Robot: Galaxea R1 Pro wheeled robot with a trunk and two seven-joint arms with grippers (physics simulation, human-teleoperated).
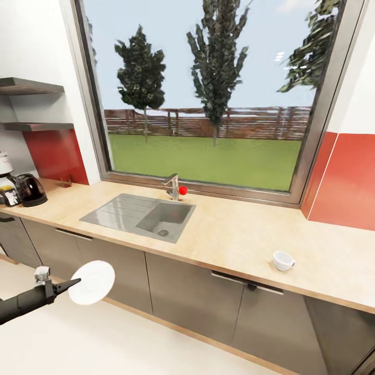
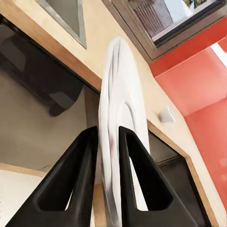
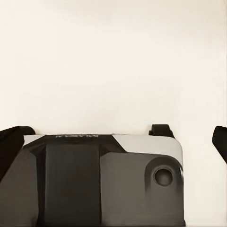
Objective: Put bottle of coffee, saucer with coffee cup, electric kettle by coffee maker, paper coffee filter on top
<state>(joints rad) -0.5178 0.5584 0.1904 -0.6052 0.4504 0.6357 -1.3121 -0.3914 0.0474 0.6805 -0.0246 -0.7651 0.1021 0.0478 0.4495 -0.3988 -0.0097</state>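
My left gripper [image 1: 73,284] is shut on the rim of the white saucer [image 1: 94,281], holding it on edge above the floor in front of the dark cabinets. The left wrist view has both black fingers [image 2: 80,179] clamping the saucer [image 2: 120,94]. The white coffee cup [image 1: 282,260] stands alone on the kitchen countertop [image 1: 234,229] at the right. Far left on the countertop are the coffee maker [image 1: 5,179] and, beside it, the electric kettle [image 1: 30,189]. Above them hangs the kitchen shelf [image 1: 31,86]. My right gripper [image 3: 113,142] is open over my own base. The bottle of coffee and paper coffee filter are out of view.
A steel sink [image 1: 140,214] with a faucet [image 1: 173,187] is set into the countertop under a large window. A second shelf [image 1: 39,126] hangs below the first. A small brown object [image 1: 65,182] stands near the red backsplash. Pale floor runs along the cabinet fronts.
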